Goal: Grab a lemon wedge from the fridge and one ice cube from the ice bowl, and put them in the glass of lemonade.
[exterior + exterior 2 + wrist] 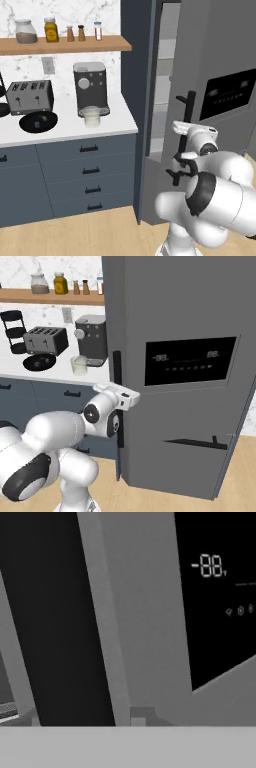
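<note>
The gripper (186, 131) sits at the black bar handle (189, 106) of the fridge (190, 316), whose door stands ajar; whether the jaws are clamped on the handle or loose around it cannot be told. Just beyond the jaws, pale shelves (162, 75) show through the gap. Well off to their left on the counter (65, 131) stand the glass of lemonade (92, 116), the coffee machine (90, 87), then the black ice bowl (38, 121) and toaster (30, 96).
</note>
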{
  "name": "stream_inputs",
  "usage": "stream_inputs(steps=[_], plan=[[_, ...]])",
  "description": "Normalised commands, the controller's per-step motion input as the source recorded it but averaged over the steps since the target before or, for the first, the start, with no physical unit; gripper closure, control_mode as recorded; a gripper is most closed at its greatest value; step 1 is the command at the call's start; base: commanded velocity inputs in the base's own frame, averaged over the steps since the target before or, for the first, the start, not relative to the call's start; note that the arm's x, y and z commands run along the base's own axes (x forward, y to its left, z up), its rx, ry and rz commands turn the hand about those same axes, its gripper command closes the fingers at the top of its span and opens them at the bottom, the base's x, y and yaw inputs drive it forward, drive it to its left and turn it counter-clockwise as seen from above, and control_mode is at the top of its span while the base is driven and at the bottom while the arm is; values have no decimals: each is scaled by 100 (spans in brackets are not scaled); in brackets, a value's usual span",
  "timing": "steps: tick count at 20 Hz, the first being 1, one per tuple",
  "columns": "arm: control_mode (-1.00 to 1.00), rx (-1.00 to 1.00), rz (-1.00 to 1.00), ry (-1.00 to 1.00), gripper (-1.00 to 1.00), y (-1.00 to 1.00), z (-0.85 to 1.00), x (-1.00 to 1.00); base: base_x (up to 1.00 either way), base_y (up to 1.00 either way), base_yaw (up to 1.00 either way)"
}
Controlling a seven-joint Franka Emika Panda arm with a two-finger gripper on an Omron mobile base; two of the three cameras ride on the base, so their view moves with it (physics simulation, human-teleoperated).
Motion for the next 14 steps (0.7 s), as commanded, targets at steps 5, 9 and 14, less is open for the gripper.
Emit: stream_inputs(steps=[5, 9, 14], plan=[[-100, 12, -12, 36, 100, -93, 8, -100, 0, 0, 0], [-100, 12, -11, 36, 100, -100, 8, -100, 0, 0, 0], [-100, 12, -10, 35, 100, -100, 2, -100, 0, 0, 0]])
